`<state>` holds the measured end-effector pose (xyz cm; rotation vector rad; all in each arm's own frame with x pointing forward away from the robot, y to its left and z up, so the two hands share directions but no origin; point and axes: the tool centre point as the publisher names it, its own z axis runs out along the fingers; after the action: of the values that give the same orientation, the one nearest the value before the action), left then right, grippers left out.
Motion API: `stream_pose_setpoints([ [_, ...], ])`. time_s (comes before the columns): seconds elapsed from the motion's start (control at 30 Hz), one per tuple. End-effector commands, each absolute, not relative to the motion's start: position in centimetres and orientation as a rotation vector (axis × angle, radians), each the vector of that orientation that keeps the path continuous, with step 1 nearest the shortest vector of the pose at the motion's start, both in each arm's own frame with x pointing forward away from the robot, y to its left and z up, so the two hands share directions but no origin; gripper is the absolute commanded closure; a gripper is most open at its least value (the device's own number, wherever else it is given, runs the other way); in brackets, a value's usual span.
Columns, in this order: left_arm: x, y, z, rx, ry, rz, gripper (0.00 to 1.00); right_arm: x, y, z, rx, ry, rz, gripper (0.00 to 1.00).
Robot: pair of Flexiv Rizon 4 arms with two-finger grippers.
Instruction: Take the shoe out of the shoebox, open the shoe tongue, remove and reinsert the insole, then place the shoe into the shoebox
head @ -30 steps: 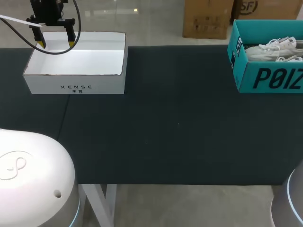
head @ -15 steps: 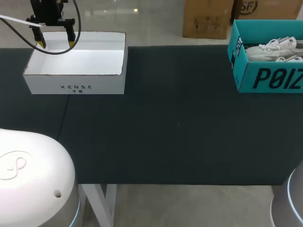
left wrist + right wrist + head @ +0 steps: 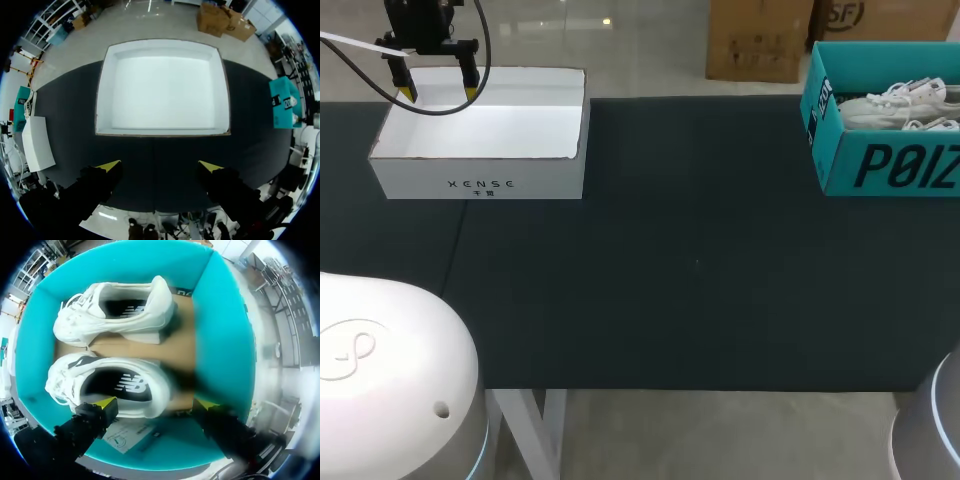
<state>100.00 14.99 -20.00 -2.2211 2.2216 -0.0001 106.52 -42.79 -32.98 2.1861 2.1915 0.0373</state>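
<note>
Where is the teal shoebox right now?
In the head view the teal shoebox sits at the table's far right edge, across from the white box at far left. The right gripper hangs open directly over it.

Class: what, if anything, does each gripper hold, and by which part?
Nothing: left gripper open near the white box, right gripper open above the shoebox.

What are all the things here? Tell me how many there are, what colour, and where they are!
table: one, dark, under everything
white box: one, white, open and empty, at the table's far left
teal shoebox: one, teal, open, at the table's far right
white shoes: two, white, side by side inside the teal shoebox
paper slip: one, white, in the teal shoebox beside one shoe
left gripper: one, black with yellow tips, open, above the white box
right gripper: one, black with yellow tips, open, above the teal shoebox
</note>
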Motion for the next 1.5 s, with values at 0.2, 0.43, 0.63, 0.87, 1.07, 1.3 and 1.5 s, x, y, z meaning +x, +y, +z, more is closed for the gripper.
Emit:
stream_pose_setpoints([
  [0.2, 100.0, 15.0, -20.0, -2.221, 2.222, 0.000, 0.00, 107.3, -42.4, -34.5, 2.177, 2.203, 0.023, 0.00],
  [0.43, 100.0, 15.0, -20.0, -2.221, 2.222, 0.000, 0.00, 108.2, -42.7, -35.5, 2.190, 2.198, 0.008, 0.00],
  [0.63, 100.0, 15.0, -20.0, -2.221, 2.222, 0.000, 0.00, 108.5, -43.1, -36.1, 2.210, 2.194, 0.000, 0.00],
  [0.87, 100.0, 15.0, -20.0, -2.221, 2.222, 0.000, 0.00, 108.3, -43.2, -35.7, 2.195, 2.190, 0.020, 1.00],
  [1.07, 100.0, 15.0, -20.0, -2.221, 2.222, 0.000, 0.00, 107.9, -43.5, -35.6, 2.199, 2.177, 0.018, 1.00],
  [1.3, 100.0, 15.0, -20.0, -2.221, 2.222, 0.000, 0.00, 107.6, -43.9, -35.4, 2.206, 2.163, 0.024, 1.00],
  [1.5, 100.0, 15.0, -20.0, -2.221, 2.222, 0.000, 0.00, 107.5, -43.9, -34.4, 2.206, 2.143, 0.048, 1.00],
])
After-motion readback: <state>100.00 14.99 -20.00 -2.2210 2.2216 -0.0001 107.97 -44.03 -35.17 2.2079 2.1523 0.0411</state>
